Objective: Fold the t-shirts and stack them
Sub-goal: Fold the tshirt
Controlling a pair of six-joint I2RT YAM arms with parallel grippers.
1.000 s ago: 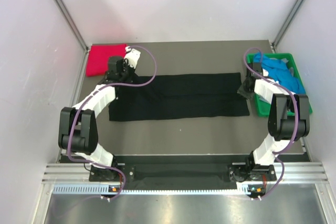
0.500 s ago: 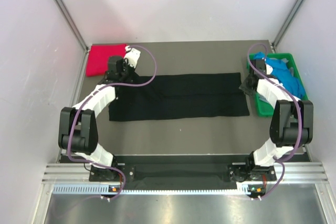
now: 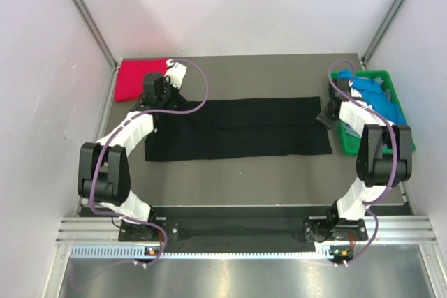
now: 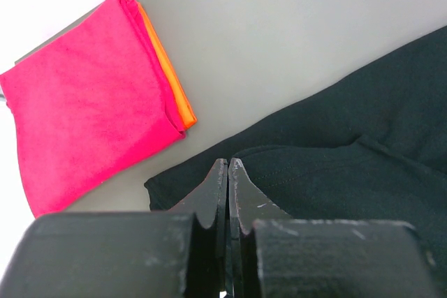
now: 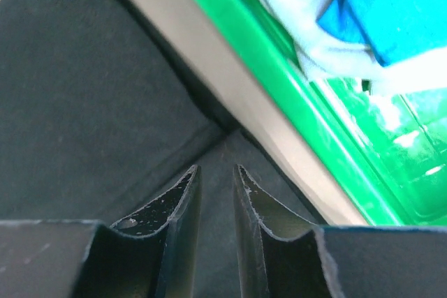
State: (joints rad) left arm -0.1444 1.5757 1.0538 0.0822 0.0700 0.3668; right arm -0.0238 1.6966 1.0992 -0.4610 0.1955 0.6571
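A robotics lab test cell, not a home or a shop. The plain grey table [image 3: 279, 172] is closed in by bare white panel walls [image 3: 42, 68] on its left, far and right sides, with slanting aluminium posts [image 3: 84, 15] rising from its far corners. Along the table's near edge runs a slotted aluminium rail [image 3: 84, 232], and bolted to it are a left arm [image 3: 122, 137] and a right arm [image 3: 380, 151], black-and-white, trailing loose purple cables [image 3: 202, 92]. A green plastic crate [image 3: 347, 141] sits at the table's right edge, and a bare metal sheet [image 3: 244, 277] lies below the near edge
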